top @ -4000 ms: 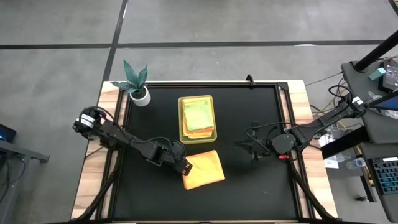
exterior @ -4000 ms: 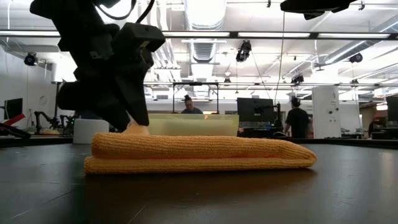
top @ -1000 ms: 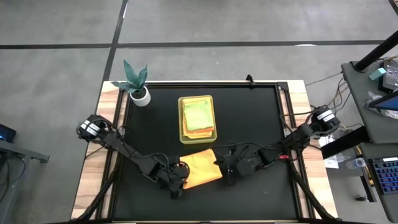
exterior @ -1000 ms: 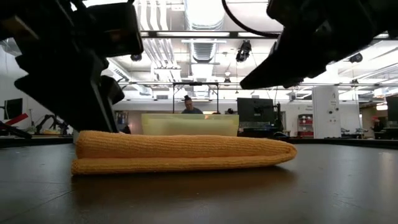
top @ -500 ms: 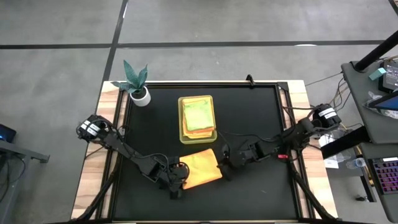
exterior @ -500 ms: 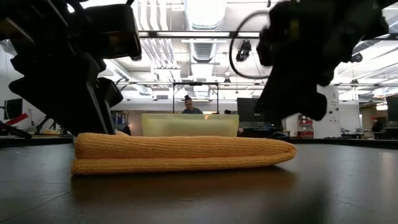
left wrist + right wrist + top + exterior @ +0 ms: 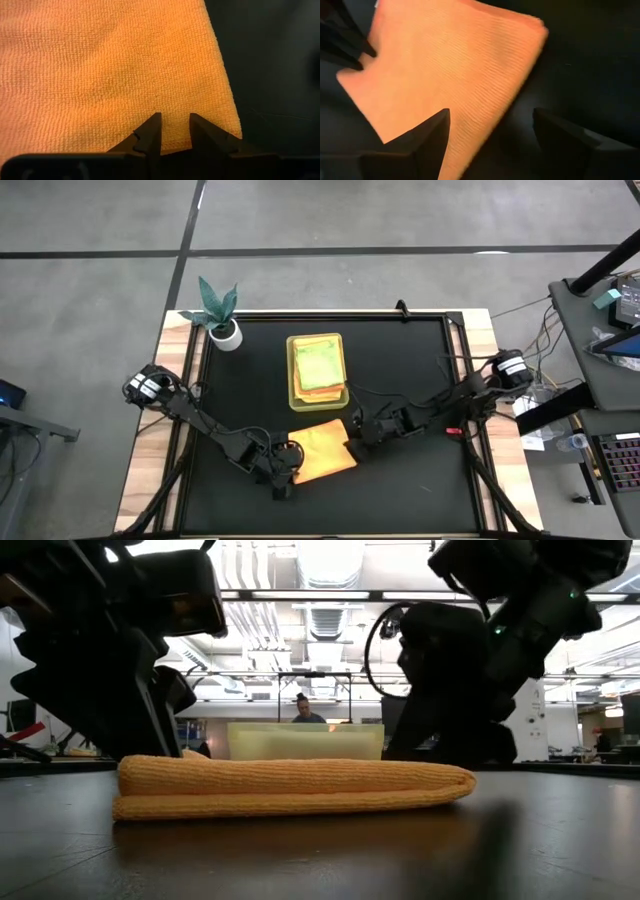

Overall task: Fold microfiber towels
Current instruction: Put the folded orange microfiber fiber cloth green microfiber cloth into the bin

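Note:
A folded orange microfiber towel (image 7: 325,448) lies flat on the black mat, near the front middle; the low view shows it as a thick double layer (image 7: 290,790). My left gripper (image 7: 287,471) sits at its near left corner, shut on its edge (image 7: 173,120). My right gripper (image 7: 353,438) stands open at the towel's right edge; in its wrist view (image 7: 491,114) one finger is over the cloth (image 7: 450,65) and the other over the bare mat. Whether it touches the cloth I cannot tell. My left gripper has the orange towel's edge (image 7: 175,144) between its two fingers, a short way from a corner (image 7: 239,134). The fingers come in low from the table's left and lie across the edge. The towel rests flat on the mat; how many layers are pinched does not show.
A yellow-green tray (image 7: 292,375) just behind the towel holds stacked towels, a green one (image 7: 318,365) on top. A small potted plant (image 7: 220,315) stands at the far left corner. Bare black mat lies to the right and front. People stand in the room beyond.
My right gripper has come down from above toward the towel's right edge, moving a little left and far, and has opened wide. The left gripper and the towel have stayed where they were.

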Controlling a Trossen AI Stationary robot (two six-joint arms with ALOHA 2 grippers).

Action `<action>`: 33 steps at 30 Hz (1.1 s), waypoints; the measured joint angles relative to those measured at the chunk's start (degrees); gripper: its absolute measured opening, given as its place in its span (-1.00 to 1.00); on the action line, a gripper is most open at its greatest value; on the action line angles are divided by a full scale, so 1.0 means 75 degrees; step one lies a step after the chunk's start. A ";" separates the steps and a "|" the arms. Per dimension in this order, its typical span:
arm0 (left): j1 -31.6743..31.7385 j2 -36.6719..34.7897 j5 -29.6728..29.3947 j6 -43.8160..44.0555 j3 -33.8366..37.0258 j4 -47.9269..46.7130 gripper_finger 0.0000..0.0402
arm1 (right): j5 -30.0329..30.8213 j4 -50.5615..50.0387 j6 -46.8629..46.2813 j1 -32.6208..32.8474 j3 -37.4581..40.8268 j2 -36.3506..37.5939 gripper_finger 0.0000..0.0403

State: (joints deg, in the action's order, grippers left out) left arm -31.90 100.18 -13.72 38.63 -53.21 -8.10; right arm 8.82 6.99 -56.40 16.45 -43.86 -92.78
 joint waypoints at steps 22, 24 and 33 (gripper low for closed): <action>-0.0006 -0.0003 0.0002 0.0000 0.0029 0.0006 -0.57 | -0.0467 0.2106 0.0303 -0.0181 0.0000 -0.0911 -0.31; -0.0006 -0.0003 -0.0003 0.0000 0.0029 0.0006 -0.57 | -0.0467 0.2117 0.0415 -0.0181 0.0000 -0.0911 -0.52; -0.0032 -0.0193 -0.0012 0.0000 0.0029 -0.0010 -0.57 | -0.0775 0.2016 0.1129 -0.0304 0.0000 -0.0677 -0.94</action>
State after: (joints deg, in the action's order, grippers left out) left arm -32.14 98.73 -13.80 38.63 -52.99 -8.18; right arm 3.01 22.10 -47.94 14.17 -43.86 -97.86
